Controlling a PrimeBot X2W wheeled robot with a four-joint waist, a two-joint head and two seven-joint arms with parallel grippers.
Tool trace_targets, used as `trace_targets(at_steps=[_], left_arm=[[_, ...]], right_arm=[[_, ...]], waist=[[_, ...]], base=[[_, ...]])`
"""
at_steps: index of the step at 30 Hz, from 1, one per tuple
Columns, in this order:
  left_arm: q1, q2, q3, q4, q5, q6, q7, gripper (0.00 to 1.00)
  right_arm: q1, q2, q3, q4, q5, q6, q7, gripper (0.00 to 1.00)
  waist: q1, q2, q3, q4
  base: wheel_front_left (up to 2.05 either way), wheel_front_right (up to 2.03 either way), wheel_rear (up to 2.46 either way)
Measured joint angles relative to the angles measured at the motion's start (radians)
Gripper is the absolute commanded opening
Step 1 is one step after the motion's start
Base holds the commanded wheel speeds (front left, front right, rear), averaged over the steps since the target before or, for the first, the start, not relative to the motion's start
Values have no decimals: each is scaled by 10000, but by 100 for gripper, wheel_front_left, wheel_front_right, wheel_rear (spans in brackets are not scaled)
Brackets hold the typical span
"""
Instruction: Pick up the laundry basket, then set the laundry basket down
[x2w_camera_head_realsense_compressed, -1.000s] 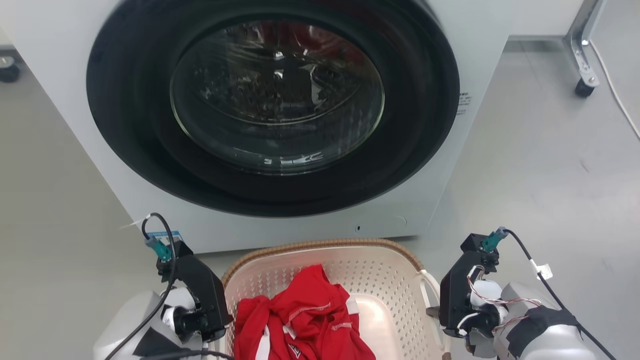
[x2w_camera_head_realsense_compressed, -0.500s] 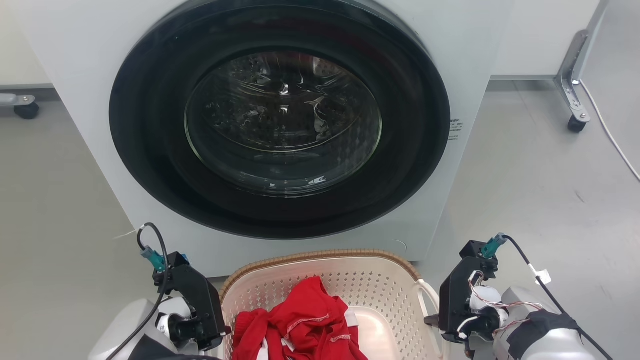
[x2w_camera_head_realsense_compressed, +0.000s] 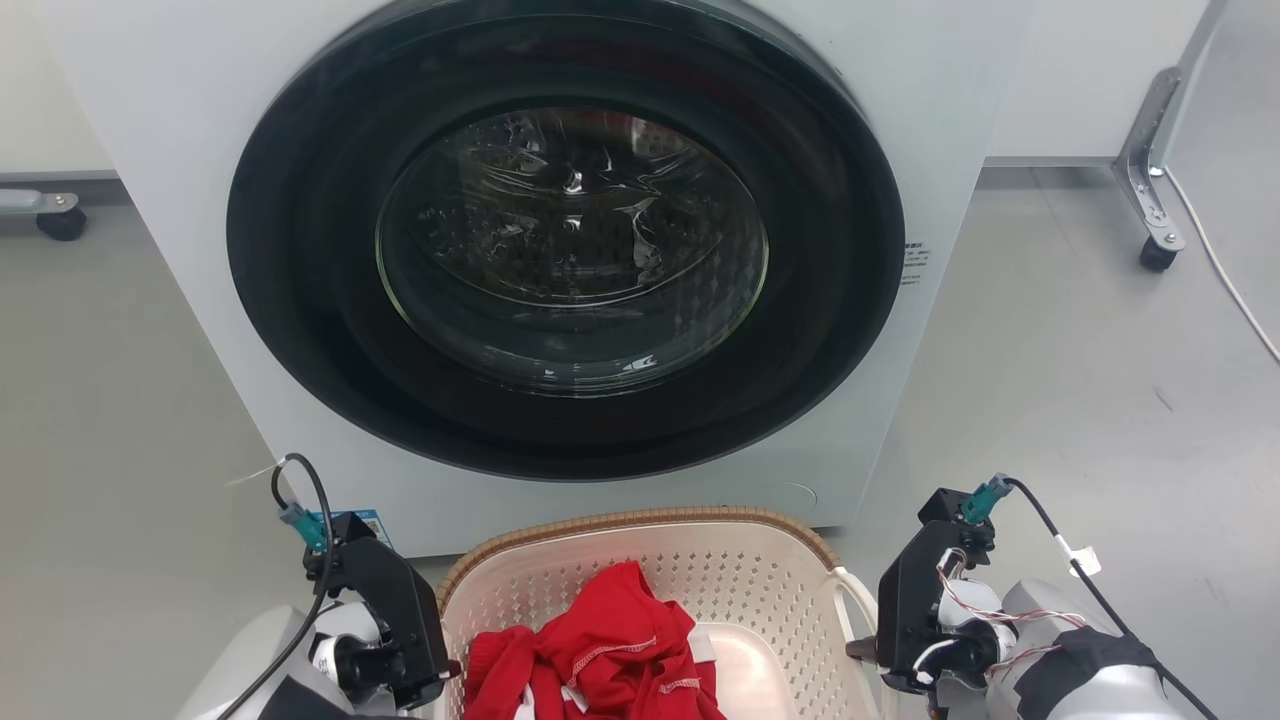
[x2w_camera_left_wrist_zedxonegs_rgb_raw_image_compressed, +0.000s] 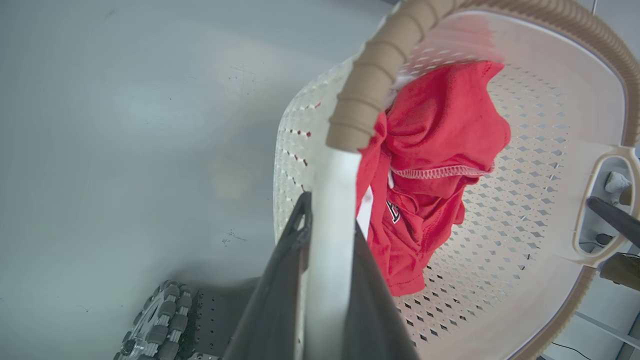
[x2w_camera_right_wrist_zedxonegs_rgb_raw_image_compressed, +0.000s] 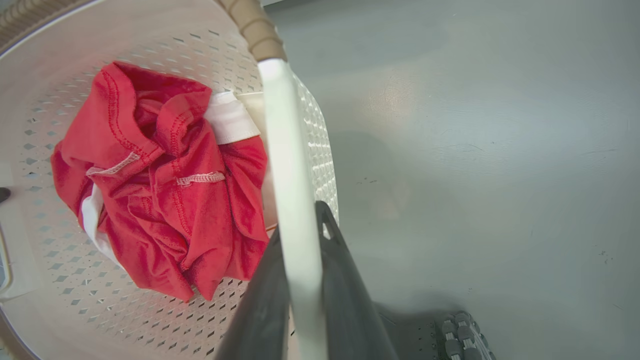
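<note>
Right claw (x2w_camera_right_wrist_zedxonegs_rgb_raw_image_compressed: 300, 225) pinches the laundry basket (x2w_camera_right_wrist_zedxonegs_rgb_raw_image_compressed: 150, 42) by its handle (x2w_camera_right_wrist_zedxonegs_rgb_raw_image_compressed: 285, 140).

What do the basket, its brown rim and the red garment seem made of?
The cream-white perforated laundry basket: likely moulded plastic, smooth, faintly glossy, with clean-cut diamond holes. Its brown ribbed rim: woven look, but the even ridges suggest plastic too. The crumpled red garment: soft matte knit fabric, folds and white stitched seams showing.

A white washing machine (x2w_camera_head_realsense_compressed: 570, 250) stands on grey floor (x2w_camera_head_realsense_compressed: 1080, 400); crumpled red garment (x2w_camera_head_realsense_compressed: 600, 650) nearby.
</note>
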Motion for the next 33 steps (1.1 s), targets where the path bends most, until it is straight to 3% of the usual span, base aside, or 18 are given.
trace_targets(at_steps=[21, 33], left_arm=[[66, 98, -67, -203, -138, 0, -36, 0], [66, 123, -244, -410, -136, 0, -562, 0]], right_arm=[[-37, -23, 192, -59, 313, -12, -4, 0], [-80, -58, 401, -280, 345, -77, -477, 0]], waist=[[0, 0, 192, -7], [0, 0, 540, -47]], base=[[0, 0, 0], [0, 0, 0]])
